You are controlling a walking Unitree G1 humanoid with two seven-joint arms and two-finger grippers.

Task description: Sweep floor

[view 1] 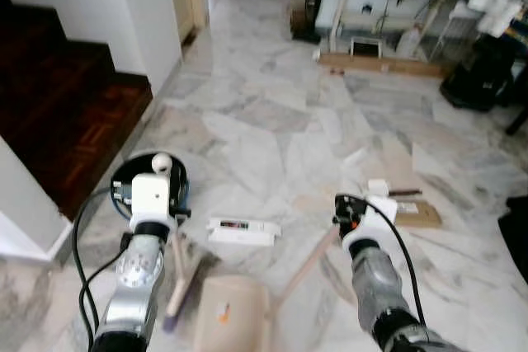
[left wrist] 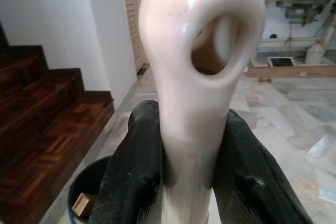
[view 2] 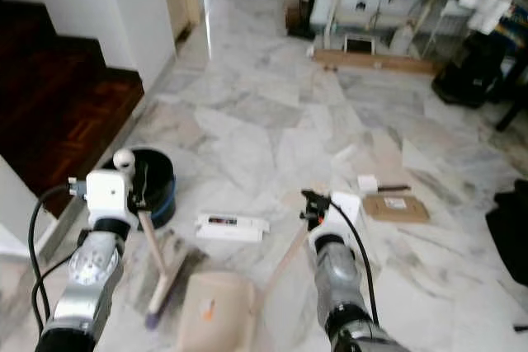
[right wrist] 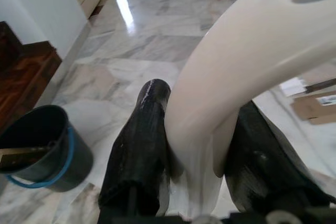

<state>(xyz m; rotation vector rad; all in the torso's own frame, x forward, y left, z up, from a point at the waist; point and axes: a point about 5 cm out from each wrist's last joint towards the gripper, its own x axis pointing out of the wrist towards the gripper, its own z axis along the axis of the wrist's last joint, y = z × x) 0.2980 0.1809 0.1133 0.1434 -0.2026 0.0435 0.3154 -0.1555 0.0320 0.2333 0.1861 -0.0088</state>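
Observation:
My left gripper is shut on the cream broom handle, just below the hanging hole at its top end. The broom slants down to its brush head, whose purple bristles rest on the marble floor. My right gripper is shut on the curved cream handle of the dustpan. That long handle runs down to the beige dustpan, which sits on the floor between my arms, just right of the brush. A white box and a flat cardboard piece lie on the floor ahead.
A black bucket with a blue handle stands beside the left arm, with a brown scrap inside. Dark wooden stairs rise on the left behind a white wall. A wooden rack and a black bag are at the far right.

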